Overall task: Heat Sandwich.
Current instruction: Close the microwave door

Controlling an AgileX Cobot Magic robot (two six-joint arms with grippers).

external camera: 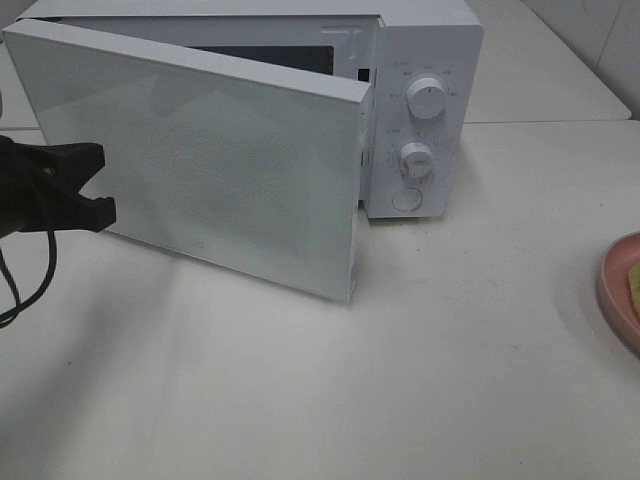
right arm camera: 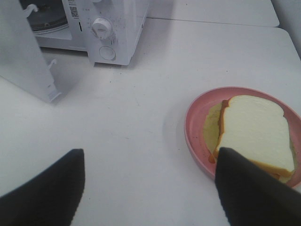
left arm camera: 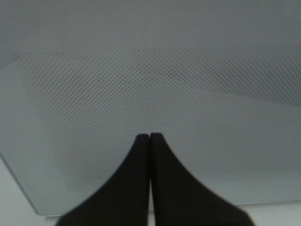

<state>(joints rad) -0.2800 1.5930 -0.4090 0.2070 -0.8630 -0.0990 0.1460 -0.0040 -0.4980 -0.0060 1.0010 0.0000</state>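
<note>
**Microwave door ajar, sandwich on its plate**

The white microwave (external camera: 425, 110) stands on the tabletop (external camera: 400, 380) with its door (external camera: 200, 165) swung partly open. The left gripper (left arm camera: 149, 136) sits right at the door's dotted front panel, its jaws pressed together with nothing between them. The right gripper (right arm camera: 150, 181) hangs above the tabletop with its jaws spread wide and empty. The sandwich (right arm camera: 256, 132) lies on the pink plate (right arm camera: 195, 122), well apart from the microwave; one right finger (right arm camera: 254, 193) overlaps the sandwich's near edge in the wrist view, though whether they touch cannot be told.
</note>
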